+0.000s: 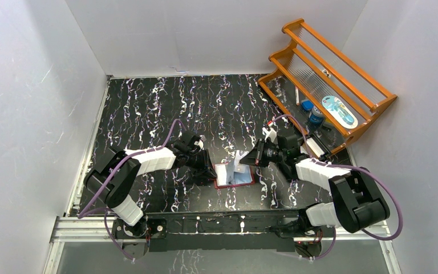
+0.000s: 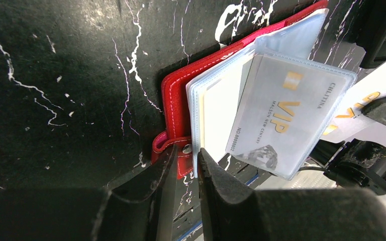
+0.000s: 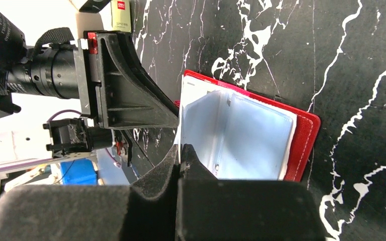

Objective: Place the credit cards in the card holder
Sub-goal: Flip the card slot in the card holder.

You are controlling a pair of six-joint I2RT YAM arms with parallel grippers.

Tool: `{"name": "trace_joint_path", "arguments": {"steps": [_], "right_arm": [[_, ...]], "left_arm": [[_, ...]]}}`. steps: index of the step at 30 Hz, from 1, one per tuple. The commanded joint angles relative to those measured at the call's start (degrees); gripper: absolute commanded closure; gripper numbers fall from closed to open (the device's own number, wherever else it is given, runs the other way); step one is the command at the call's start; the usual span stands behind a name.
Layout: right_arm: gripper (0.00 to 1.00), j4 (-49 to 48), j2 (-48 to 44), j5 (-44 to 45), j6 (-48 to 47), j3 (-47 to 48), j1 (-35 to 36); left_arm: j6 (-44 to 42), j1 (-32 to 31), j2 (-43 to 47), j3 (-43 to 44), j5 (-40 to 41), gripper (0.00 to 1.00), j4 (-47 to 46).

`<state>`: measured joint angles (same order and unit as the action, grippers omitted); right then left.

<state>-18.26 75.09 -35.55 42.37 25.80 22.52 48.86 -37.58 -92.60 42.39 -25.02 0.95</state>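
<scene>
Low in the middle of the overhead view, the dark red folding card holder [image 1: 234, 174] lies open on the black white-veined worktop [image 1: 148, 108], its clear bluish sleeves facing up. It sits between my two arms, and both sets of jaws are right at it.

My left jaws are narrowed to a slim gap at its left edge. In the left wrist view they seem to pinch the red cover [image 2: 173, 100] beside the clasp tab, which I take as anchoring the holder.

My right jaws are fully closed on a white plastic card with orange lettering [image 2: 377, 83]. They hold it just off the holder's upper right corner in the overhead view.

The coming move turns on that card. From the left wrist view it enters from the right edge of the frame, its long axis pointing left and slightly down toward the sleeves. It looks near them but not yet inside one.

A silver VIP card [image 2: 286, 120] already sits in a sleeve that fans up between the white card and the flatter sleeves beneath. I judge that raised sleeve to be the main obstacle. I cannot tell which sleeve mouth is free.

At upper right of the overhead view, an orange wooden rack [image 1: 365, 123] stands well apart.
</scene>
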Motion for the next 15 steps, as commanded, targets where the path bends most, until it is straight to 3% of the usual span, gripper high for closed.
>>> {"name": "trace_joint_path", "arguments": {"steps": [1, 15], "right_arm": [[1.00, -8.1, 1.6, -1.7, 3.7, 0.8, 0.3], [1.00, -9.2, 8.5, 0.9, 4.7, 3.9, 6.4]], "left_arm": [[-0.3, -1.0, -1.1, 0.9, 0.2, 0.80, 2.3], [0.8, -1.2, 0.5, 0.5, 0.3, 0.79, 2.3]]}}
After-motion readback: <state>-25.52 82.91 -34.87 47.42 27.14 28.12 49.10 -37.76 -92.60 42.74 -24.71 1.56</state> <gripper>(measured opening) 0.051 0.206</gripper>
